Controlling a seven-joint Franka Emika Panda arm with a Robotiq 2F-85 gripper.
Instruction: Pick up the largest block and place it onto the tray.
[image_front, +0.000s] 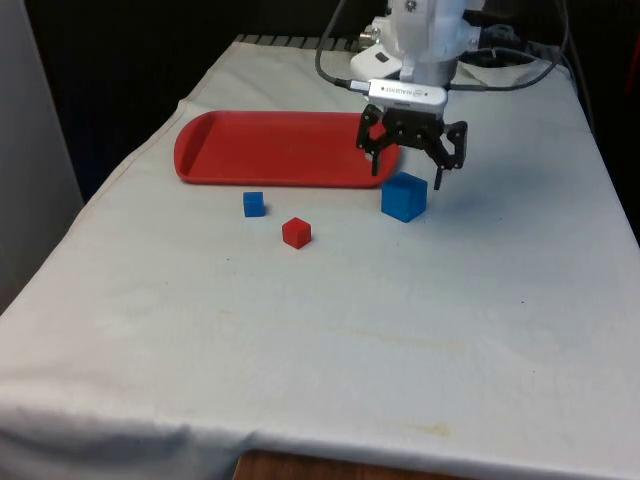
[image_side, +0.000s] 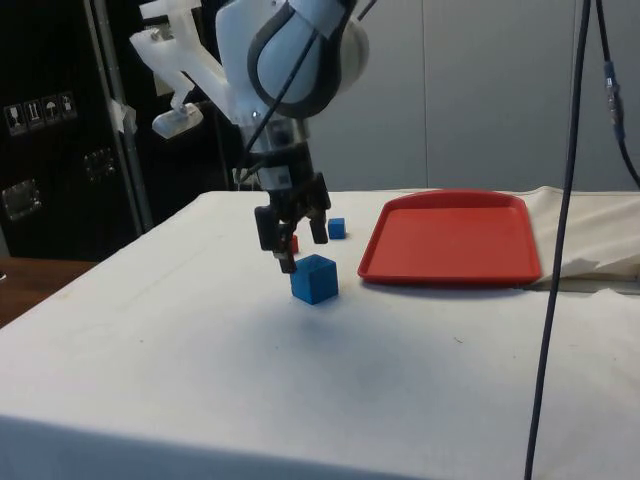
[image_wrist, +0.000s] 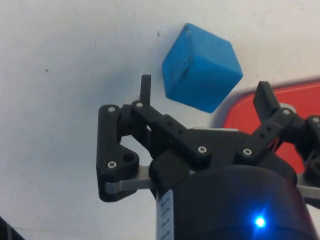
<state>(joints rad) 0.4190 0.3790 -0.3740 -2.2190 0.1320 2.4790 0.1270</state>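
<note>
The large blue block (image_front: 404, 196) rests on the white cloth (image_front: 330, 330) just beside the red tray (image_front: 270, 148), off the tray's near corner on the front view's right, apart from the rim by a thin strip of cloth. It sits turned, so that one corner points toward the tray in the wrist view (image_wrist: 202, 67). The gripper (image_front: 408, 168) hangs just above and slightly behind this block, its fingers spread wide with nothing between them; in the front view one fingertip (image_front: 376, 170) stands over the tray's edge and the other (image_front: 438, 181) drops past the block's far upper corner. From the side (image_side: 298, 250), the lower fingertip reaches about as low as the block's top (image_side: 314, 278) without touching it, and the block's shadow lies on the cloth under the gripper. The wrist view shows both fingers (image_wrist: 145, 89) straddling open air with the block beyond them and the tray's corner (image_wrist: 250, 107) to the right of it. The white arm (image_side: 295, 55) comes down steeply from above, its wrist bent so the gripper points down at the cloth and leans a little toward the block. A small blue block (image_front: 254, 204) and a small red block (image_front: 296, 233) lie near the tray's long near edge, both well apart from the gripper.
</note>
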